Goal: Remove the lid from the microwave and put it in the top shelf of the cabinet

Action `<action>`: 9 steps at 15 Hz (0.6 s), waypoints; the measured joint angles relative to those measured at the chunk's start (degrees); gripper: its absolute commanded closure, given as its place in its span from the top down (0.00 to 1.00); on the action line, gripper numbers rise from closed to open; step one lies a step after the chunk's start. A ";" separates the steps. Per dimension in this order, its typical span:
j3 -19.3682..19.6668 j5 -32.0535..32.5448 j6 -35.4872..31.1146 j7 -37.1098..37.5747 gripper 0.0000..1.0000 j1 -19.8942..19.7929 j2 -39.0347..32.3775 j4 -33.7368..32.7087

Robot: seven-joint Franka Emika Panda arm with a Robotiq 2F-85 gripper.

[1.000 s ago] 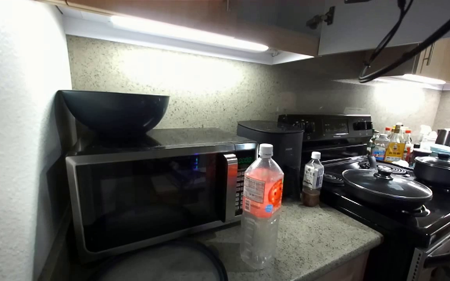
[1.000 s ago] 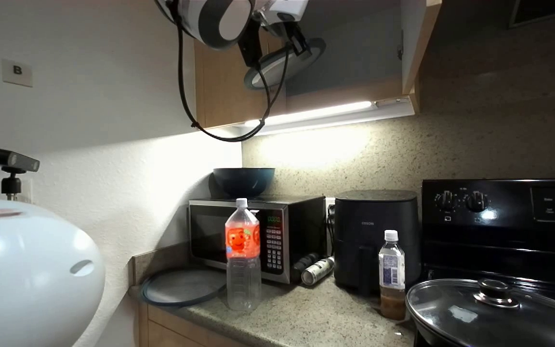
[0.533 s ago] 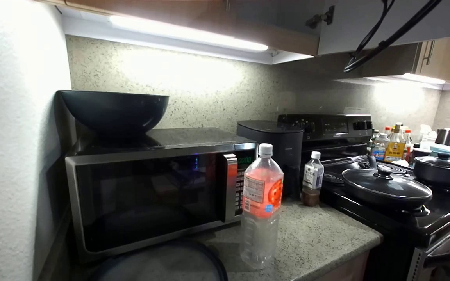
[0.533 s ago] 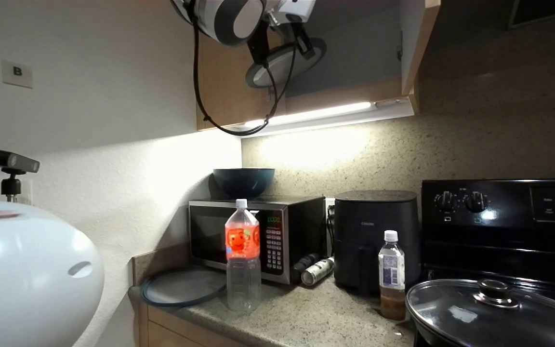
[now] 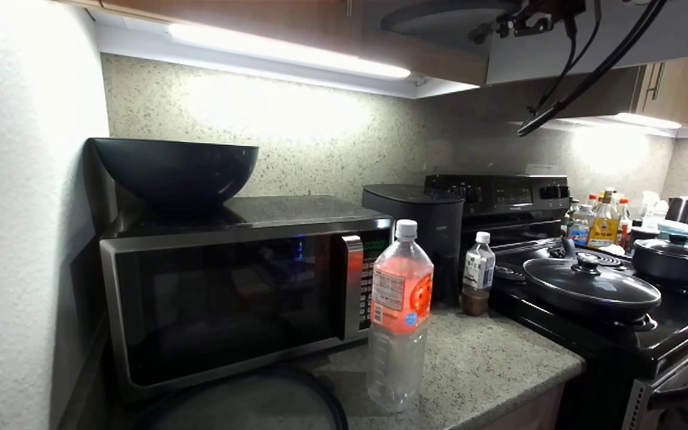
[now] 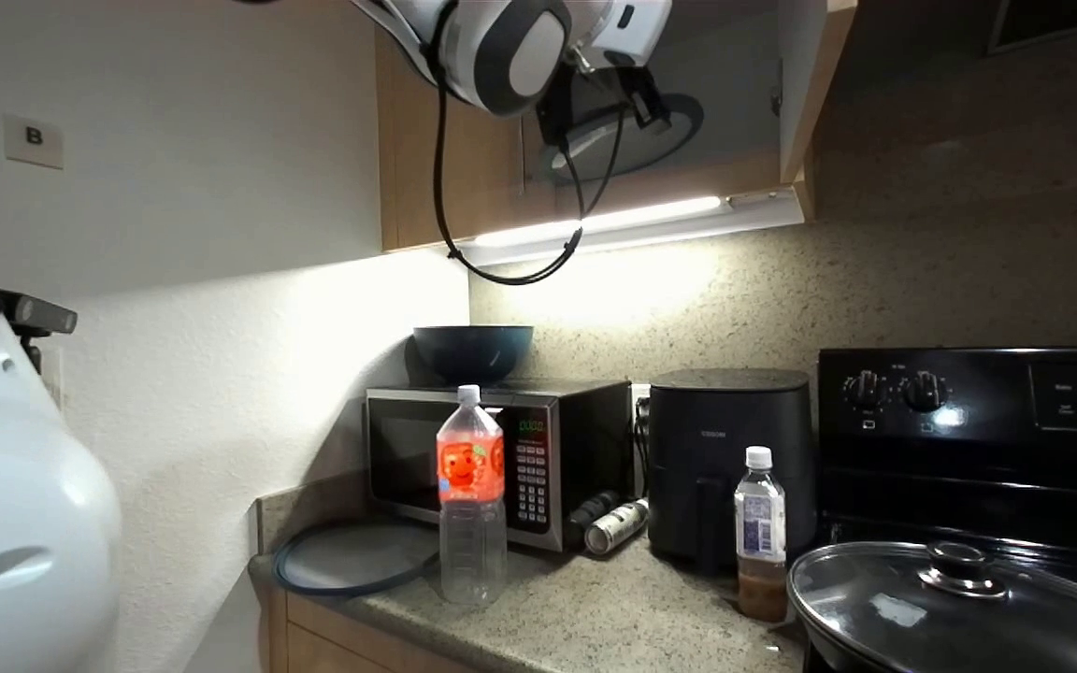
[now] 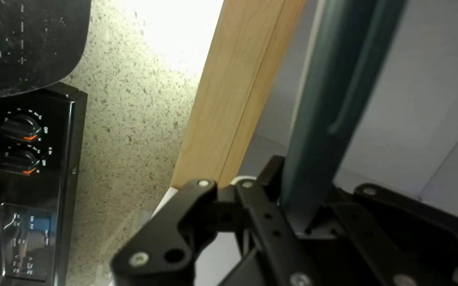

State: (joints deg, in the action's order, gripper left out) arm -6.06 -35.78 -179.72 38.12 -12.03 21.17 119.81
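Note:
The lid shows as a thick teal band in the wrist view (image 7: 332,95) and as a tilted round disc in both exterior views (image 6: 665,145) (image 5: 445,21). My gripper (image 7: 306,194) is shut on the lid's edge; it also shows at the top of both exterior views (image 6: 648,110) (image 5: 526,24). The brown cabinet (image 6: 450,159) is open, its door (image 6: 814,84) swung out to the right. The lid is in front of the grey interior (image 7: 420,99); I cannot tell whether it is inside. The shelves are not clear. The microwave (image 5: 230,298) stands on the counter, door shut.
A dark bowl (image 5: 177,170) sits on the microwave. A blue-rimmed round disc (image 6: 356,589) lies on the counter in front. A tall bottle (image 5: 401,316), a small bottle (image 6: 760,542) and a black air fryer (image 6: 730,458) stand nearby. The black stove (image 6: 978,439) holds lidded pans.
My gripper has carried the lid rightward and slightly down across the cabinet opening in an exterior view. The lid and gripper have come into sight at the top of the other exterior view.

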 measured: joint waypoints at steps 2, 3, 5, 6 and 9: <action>-4.79 3.49 0.23 5.41 0.07 -6.98 -2.82 -2.97; -7.69 5.79 0.34 8.58 0.07 -10.78 -4.07 -4.71; -13.13 10.09 0.92 14.23 0.08 -17.29 -6.02 -8.35; -15.47 11.94 1.83 16.56 0.08 -19.73 -6.81 -10.37; -18.42 13.41 2.96 18.80 0.08 -22.39 -8.00 -13.66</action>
State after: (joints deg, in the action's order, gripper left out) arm -24.47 -22.37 -176.77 56.91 -34.41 13.16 106.14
